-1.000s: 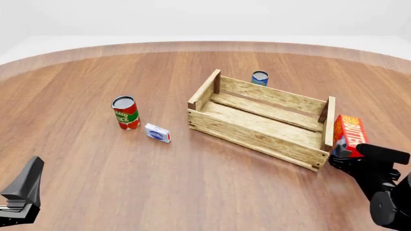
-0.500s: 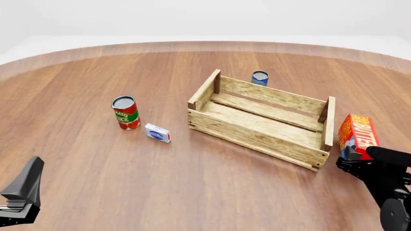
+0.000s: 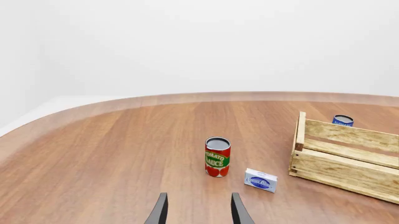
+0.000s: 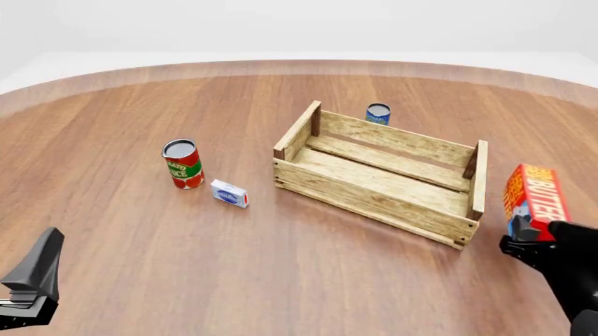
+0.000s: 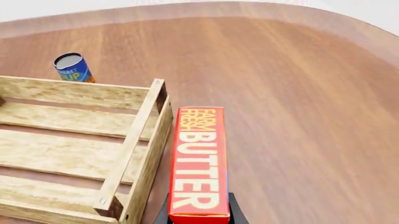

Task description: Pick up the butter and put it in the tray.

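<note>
Facing the table (image 3: 112, 154), the left wrist view shows the left pincer (image 3: 198, 210) spread, with a tomato sauce can (image 3: 217, 157) and a small white-blue box (image 3: 260, 180) ahead. Front view: the right pincer (image 4: 534, 241) pinches the butter (image 4: 536, 198) just right of the tray (image 4: 379, 199). Right wrist view: the butter (image 5: 199, 163) lies alongside the tray's end wall, outside it.

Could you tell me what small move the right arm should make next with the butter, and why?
Probably keep lifting it straight up: the right hand holds the butter outside the tray's right end wall.
</note>
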Controlling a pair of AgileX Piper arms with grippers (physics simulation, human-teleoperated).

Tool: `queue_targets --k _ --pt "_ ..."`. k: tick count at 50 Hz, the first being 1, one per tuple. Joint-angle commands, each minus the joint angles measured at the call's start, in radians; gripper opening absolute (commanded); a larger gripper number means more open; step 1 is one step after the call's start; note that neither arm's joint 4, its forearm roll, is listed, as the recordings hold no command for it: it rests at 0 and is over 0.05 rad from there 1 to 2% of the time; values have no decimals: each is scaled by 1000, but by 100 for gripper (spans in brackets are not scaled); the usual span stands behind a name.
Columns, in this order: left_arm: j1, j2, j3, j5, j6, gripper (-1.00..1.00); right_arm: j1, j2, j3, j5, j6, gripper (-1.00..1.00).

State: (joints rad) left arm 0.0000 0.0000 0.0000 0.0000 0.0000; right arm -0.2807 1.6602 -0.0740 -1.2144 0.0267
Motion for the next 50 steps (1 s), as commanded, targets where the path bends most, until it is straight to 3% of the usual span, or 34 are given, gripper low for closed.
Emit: queue_targets --k 1,36,44,50 --pt "0 0 0 0 0 100 -6 -101 57 -6 12 -100" --pt "0 0 0 0 0 100 9 -218 74 10 -27 -100" --pt "0 0 0 0 0 100 19 -548 74 313 -39 -100" --pt "0 0 0 0 0 100 32 -741 74 487 -46 -100"
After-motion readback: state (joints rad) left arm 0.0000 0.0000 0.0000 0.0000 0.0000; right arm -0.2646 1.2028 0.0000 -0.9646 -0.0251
